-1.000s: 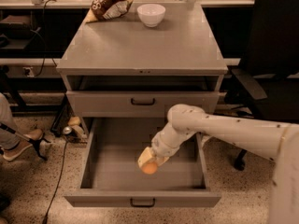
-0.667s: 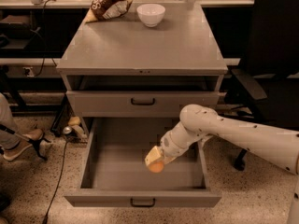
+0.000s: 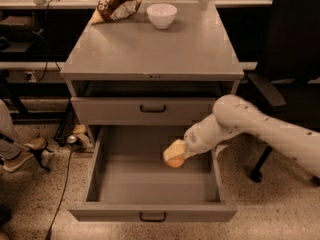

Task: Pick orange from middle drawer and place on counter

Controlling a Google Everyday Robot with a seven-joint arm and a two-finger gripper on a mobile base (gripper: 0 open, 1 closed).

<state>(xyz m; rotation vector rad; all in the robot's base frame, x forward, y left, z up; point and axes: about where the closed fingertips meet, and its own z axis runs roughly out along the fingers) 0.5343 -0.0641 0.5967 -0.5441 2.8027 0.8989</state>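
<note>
At the left edge, a pale shoe rests on the speckled floor. On the far left corner of the flat, square grey tabletop lies a crumpled brown snack bag, with a small white bowl just to its right. Below, the shallow grey drawer front is closed. Under it, the wide, deep grey metal drawer stands pulled out toward the near side. Inside it, toward the right wall, the pale tool is clamped on the small round orange. The white robot arm reaches in from the right, near a black chair.
</note>
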